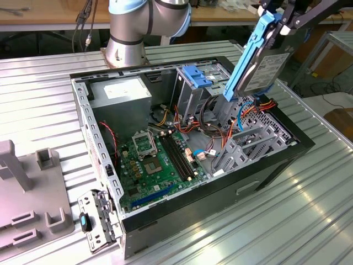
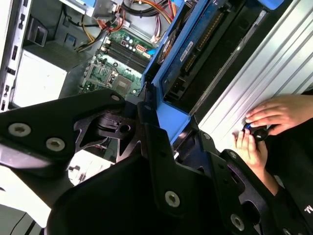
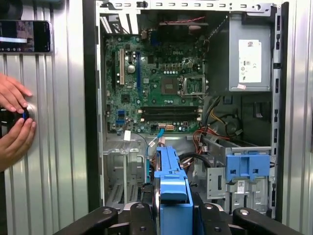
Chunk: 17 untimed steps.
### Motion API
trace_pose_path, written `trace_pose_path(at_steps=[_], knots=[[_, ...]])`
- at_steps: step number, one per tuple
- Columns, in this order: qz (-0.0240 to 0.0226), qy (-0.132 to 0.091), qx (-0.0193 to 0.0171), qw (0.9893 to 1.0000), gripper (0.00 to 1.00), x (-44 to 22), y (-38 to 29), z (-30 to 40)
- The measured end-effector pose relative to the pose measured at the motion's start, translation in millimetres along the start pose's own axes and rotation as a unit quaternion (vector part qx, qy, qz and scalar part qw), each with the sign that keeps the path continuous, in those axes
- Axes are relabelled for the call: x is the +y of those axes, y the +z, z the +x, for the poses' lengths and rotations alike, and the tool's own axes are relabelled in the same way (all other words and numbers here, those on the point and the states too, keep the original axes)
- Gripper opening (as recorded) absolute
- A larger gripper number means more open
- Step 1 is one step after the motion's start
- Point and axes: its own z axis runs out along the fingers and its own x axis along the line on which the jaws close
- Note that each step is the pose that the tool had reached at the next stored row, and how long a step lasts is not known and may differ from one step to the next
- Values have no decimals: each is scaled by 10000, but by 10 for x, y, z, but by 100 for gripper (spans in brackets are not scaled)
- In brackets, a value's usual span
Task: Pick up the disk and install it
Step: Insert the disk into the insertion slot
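The gripper (image 1: 282, 21) was closed upon the disk (image 1: 263, 62), clamping the top end of its blue carrier frame; in the first wrist view the gripper (image 3: 174, 211) pinched the frame edge-on from both sides. The disk hung steeply tilted, label side toward the exterior view's right, above the drive-cage end of the open computer case (image 1: 102, 144); whether its lower end touched the cage could not be told. The case lay on its side on the ribbed metal bench (image 1: 259, 221), with the motherboard (image 1: 157, 160) exposed and the power supply (image 1: 121, 94) in the far corner near the arm base (image 1: 132, 33). 1 other blue carrier (image 1: 196, 75) sat in the drive cage, just beside the held disk; in the first wrist view this carrier (image 3: 247, 166) lay apart from the disk (image 3: 173, 188). A grey fixture (image 1: 22, 193) stood on the bench at the exterior view's left, well apart from the case. 2 hands of a person (image 3: 14, 122) rested on the bench beside the case, holding a small dark object; a phone (image 3: 24, 36) lay near them. In the second wrist view the disk (image 2: 195, 54) extended over the case edge.
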Motion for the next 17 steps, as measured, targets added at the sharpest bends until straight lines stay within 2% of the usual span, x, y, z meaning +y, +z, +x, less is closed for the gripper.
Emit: trace_pose_path(at_steps=[2,14,17], knots=[[0,0,-1,10000,37,-44,25,44],[0,2,0,10000,37,-91,147,323],[1,3,2,10000,37,-91,149,325]])
